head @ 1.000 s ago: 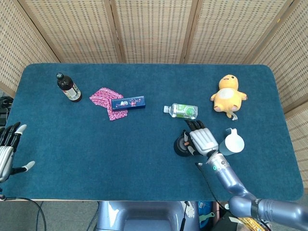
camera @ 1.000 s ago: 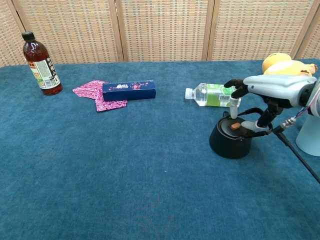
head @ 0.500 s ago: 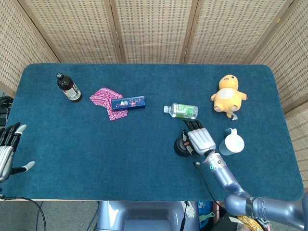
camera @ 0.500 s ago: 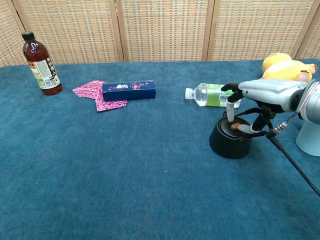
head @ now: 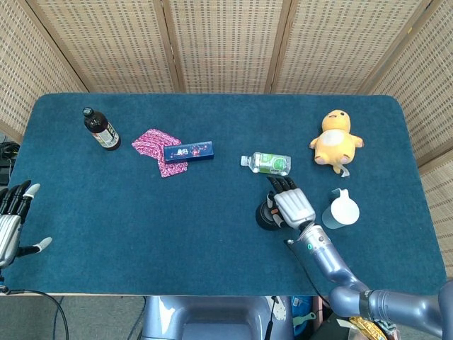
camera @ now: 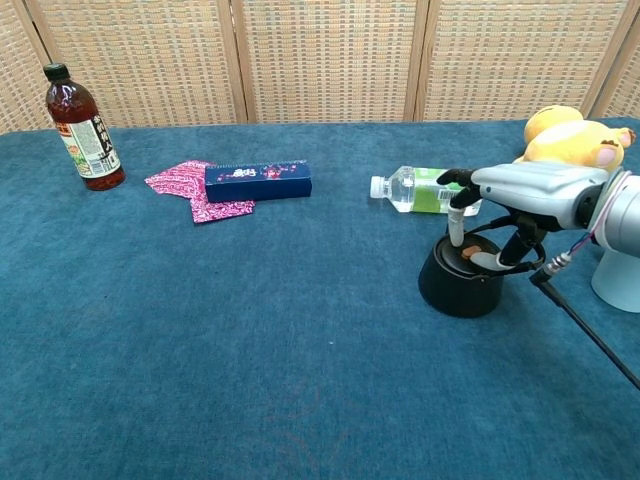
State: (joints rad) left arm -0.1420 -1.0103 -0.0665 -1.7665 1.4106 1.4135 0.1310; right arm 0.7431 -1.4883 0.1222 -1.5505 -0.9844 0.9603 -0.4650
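My right hand (head: 292,205) (camera: 520,185) hovers over a black round pot (head: 266,214) (camera: 458,283) with an orange knob on top. Its fingers are apart and bent down; one fingertip touches the pot's top, and the thumb curves in beside the knob. It grips nothing. A clear water bottle (head: 267,163) (camera: 420,189) with a green label lies on its side just behind the hand. My left hand (head: 10,219) sits at the table's near left edge with fingers spread, holding nothing; only the head view shows it.
A white cup (head: 342,210) (camera: 615,275) stands right of the pot, a yellow plush (head: 335,140) (camera: 568,135) behind it. At the back left are a brown bottle (head: 101,129) (camera: 83,127), a blue box (head: 188,151) (camera: 258,181) and pink cloth (head: 156,145) (camera: 180,182).
My right hand has shifted a little to the left over the black pot, its fingertip coming down onto the top. The left hand has not moved.
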